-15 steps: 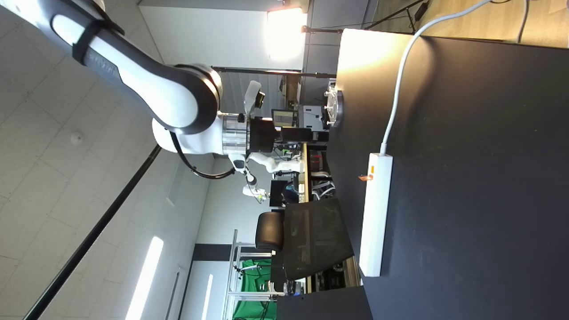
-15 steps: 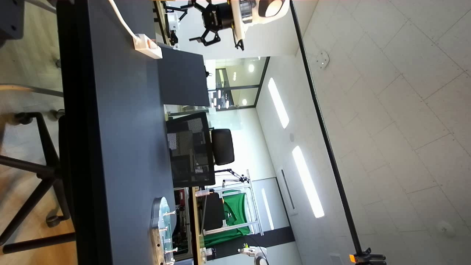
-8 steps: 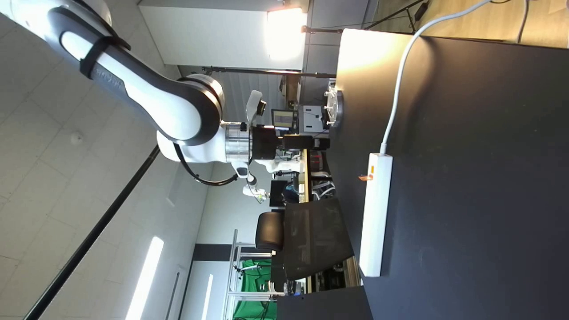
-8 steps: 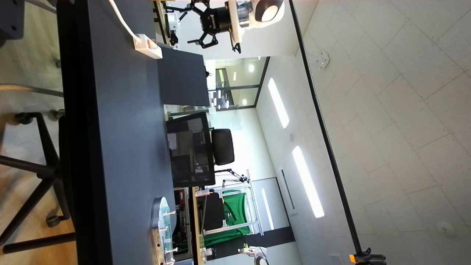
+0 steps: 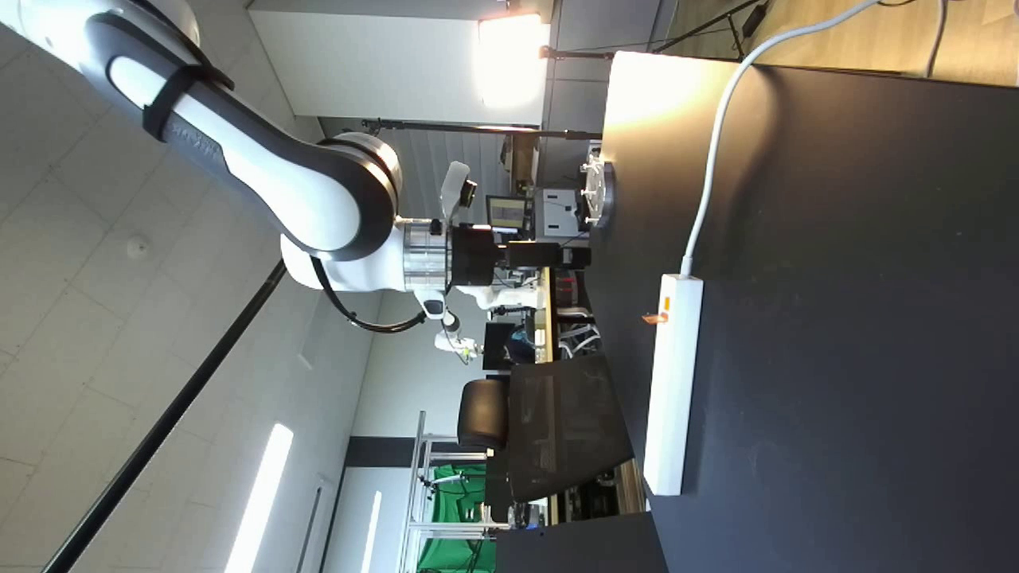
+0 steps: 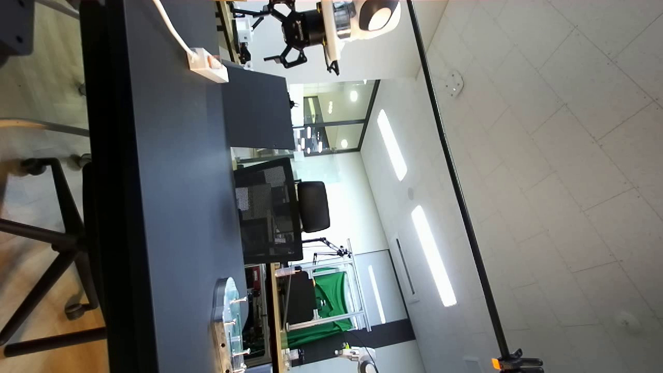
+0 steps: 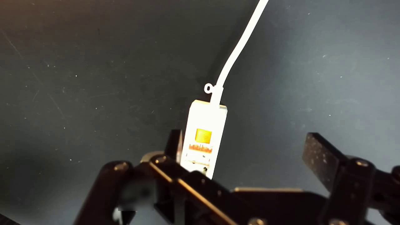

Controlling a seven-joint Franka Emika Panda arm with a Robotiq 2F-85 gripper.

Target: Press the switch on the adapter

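Switch (image 7: 203, 136), square and orange-yellow, sits on the white adapter (image 7: 206, 118), which lies on the dark table (image 5: 836, 358), lower than the tool (image 7: 243, 145) and apart from it. The tool's fingers (image 7: 320, 157) stand wide apart; in the wrist view the switch shows nearer one fingertip than the other. Just beside the switch, toward the tool's body in that view, a reddish strip (image 7: 200, 148) crosses the adapter, and the tool hides the part after that. From the adapter's end away from the tool runs a white cable (image 7: 239, 47), with a small white ring (image 7: 208, 88) at its root. Well apart from the tool, on the same table, a rounded clear plate (image 6: 233, 311) on a dark base (image 6: 219, 305) carries silvery pegs (image 6: 238, 300) in an exterior view. Past the table's edge, farther from the tool, are a black mesh chair (image 6: 269, 207), a green cloth (image 6: 334, 292) and a white frame.
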